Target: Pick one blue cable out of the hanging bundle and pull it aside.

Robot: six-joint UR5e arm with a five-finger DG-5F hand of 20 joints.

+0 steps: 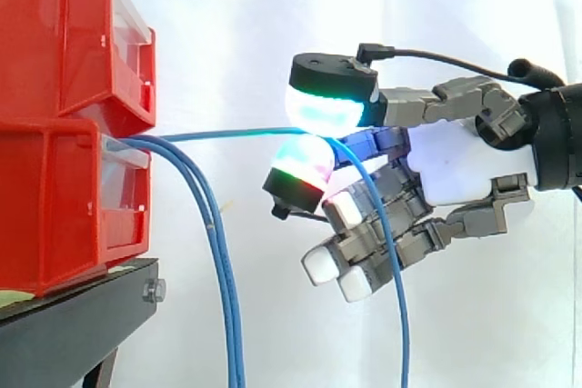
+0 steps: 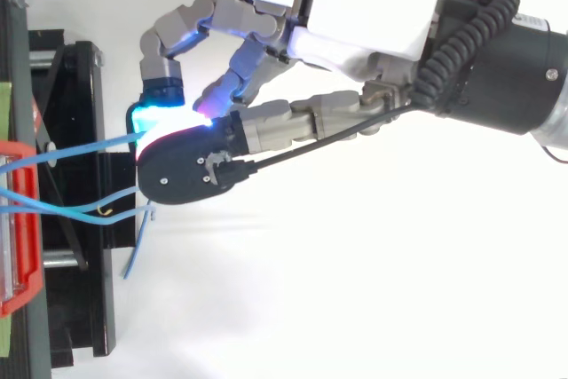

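Observation:
A thin blue cable (image 1: 227, 134) runs out taut and nearly level from the lower red bin (image 1: 64, 215) to my hand (image 1: 455, 165). Two glowing fingertips (image 1: 323, 106) pinch it, one above and one below. Past the pinch the cable drops down in front of the curled fingers to the bottom edge. The other blue cables of the bundle (image 1: 218, 261) hang in a curve close to the bin, well left of the hand. From above, the hand (image 2: 355, 15) reaches left, and the held cable (image 2: 89, 146) is stretched from the bin towards the pads, apart from the slack cables (image 2: 89, 210).
Two red bins are stacked, the upper one (image 1: 64, 34) on the lower, on a black stand (image 1: 64, 324) at the left. A white curtain (image 1: 473, 315) hangs behind. Open space lies below and to the right of the hanging cables.

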